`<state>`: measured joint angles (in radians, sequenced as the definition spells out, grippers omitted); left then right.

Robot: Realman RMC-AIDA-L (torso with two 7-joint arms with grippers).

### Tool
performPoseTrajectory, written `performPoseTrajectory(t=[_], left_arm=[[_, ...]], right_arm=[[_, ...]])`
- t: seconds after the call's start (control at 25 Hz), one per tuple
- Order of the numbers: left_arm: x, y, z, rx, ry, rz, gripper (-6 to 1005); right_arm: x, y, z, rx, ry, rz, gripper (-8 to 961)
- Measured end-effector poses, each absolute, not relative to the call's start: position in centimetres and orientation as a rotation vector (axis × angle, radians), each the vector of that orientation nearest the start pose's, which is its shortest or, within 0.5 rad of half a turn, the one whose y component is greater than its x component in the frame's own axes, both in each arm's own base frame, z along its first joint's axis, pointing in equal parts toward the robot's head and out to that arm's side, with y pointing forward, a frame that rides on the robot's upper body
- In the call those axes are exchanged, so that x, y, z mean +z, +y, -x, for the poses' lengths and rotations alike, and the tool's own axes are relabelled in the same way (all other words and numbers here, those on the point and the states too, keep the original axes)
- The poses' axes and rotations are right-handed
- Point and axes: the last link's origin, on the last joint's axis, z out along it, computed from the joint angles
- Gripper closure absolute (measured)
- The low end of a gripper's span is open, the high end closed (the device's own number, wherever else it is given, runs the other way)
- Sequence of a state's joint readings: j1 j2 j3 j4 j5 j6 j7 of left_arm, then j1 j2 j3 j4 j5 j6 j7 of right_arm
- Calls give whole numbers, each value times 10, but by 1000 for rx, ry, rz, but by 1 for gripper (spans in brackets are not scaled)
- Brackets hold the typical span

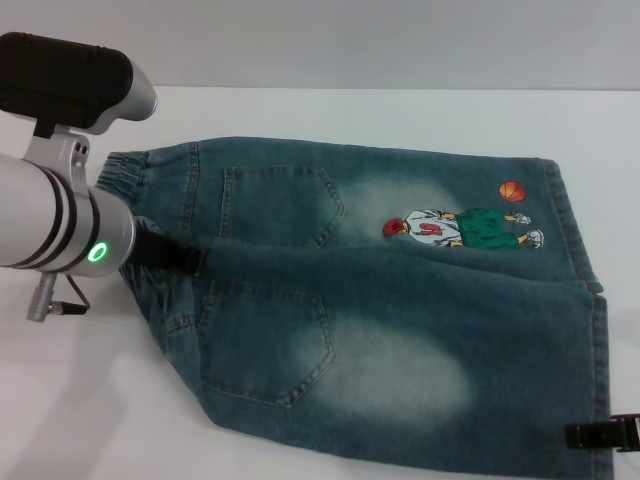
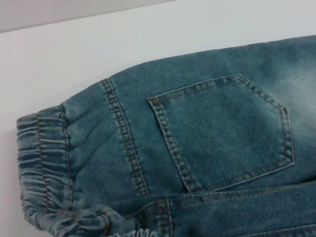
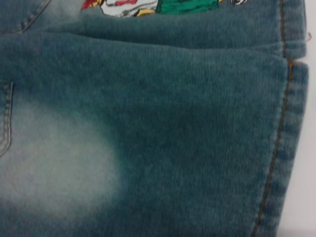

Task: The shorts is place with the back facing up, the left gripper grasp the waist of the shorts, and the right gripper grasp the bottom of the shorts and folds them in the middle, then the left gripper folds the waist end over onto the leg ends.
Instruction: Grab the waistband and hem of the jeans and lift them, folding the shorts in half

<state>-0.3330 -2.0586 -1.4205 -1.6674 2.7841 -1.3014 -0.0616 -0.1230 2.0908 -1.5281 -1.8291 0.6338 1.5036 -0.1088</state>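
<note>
Shorts [image 1: 400, 310] flat on white table [image 1: 400, 110], back up. Left gripper [image 1: 175, 255] at waist [image 1: 135, 170], right gripper [image 1: 600, 435] at leg hem [image 1: 600, 400]; can't tell either's finger state.

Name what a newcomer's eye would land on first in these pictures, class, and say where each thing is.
The blue denim shorts fill the white table, back pockets up, with a cartoon basketball-player print near the far leg hem. The left gripper, under its green light ring, sits at the ruffled waist of the shorts. The right gripper is at the near leg's hem.
</note>
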Motion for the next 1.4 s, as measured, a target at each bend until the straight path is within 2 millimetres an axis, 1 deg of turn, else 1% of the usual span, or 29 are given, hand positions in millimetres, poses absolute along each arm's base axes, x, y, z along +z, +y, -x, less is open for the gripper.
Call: performPoseTrajectory(t=[0.72, 0.96, 1.4], left_arm=[[-8, 327, 180, 238, -1177, 2137, 941], [-10, 327, 181, 242, -1180, 2142, 940], [-10, 327, 181, 243, -1178, 2144, 937]], right_arm=[[12, 215, -264, -204, 1740, 2050, 322], [8, 217, -259, -172, 1735, 2077, 322], [5, 218, -255, -176, 1728, 2108, 323]])
